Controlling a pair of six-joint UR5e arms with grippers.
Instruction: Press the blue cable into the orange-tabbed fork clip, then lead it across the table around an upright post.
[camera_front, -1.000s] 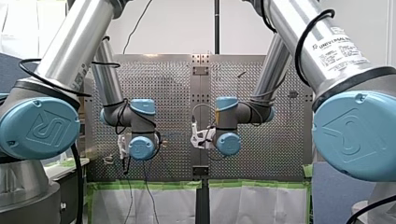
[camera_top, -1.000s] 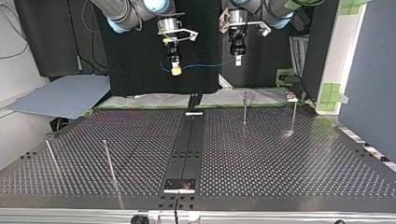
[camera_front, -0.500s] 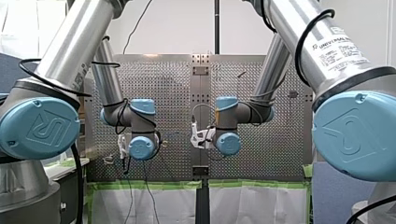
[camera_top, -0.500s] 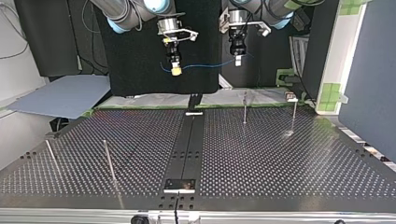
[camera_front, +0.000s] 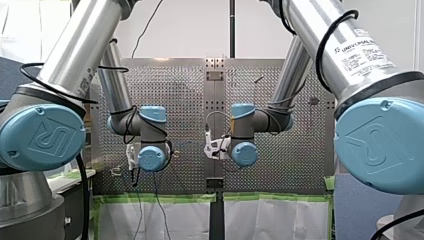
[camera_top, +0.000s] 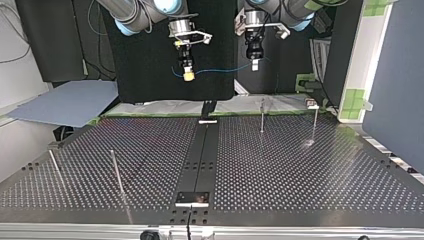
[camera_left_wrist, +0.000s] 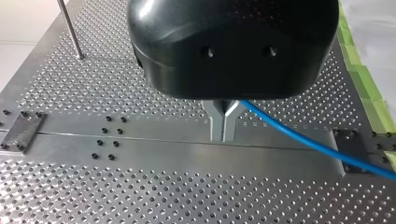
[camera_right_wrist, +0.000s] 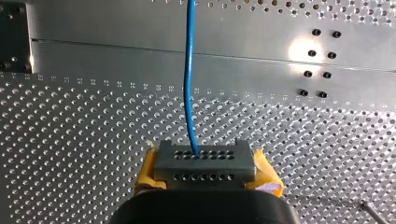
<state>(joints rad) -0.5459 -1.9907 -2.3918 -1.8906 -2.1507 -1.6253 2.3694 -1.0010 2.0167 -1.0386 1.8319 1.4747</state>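
Note:
The blue cable (camera_top: 220, 70) hangs in a shallow sag between my two grippers, high above the far edge of the perforated table (camera_top: 300, 170). My left gripper (camera_top: 255, 64), at the top view's right, has its metal fingers (camera_left_wrist: 217, 122) shut on the cable (camera_left_wrist: 303, 140), which runs off to one side. My right gripper (camera_top: 188, 75), with yellow pads (camera_right_wrist: 149, 170), is shut on the cable (camera_right_wrist: 188, 70); a short tail curls past it. I cannot make out an orange-tabbed clip.
Thin upright posts stand on the table: two at the top view's far right (camera_top: 262, 116) (camera_top: 314, 122) and two at its near left (camera_top: 117, 172) (camera_top: 55, 167). A small fixture (camera_top: 312, 104) sits by the far right post. A dark centre rail (camera_top: 202, 155) splits the table.

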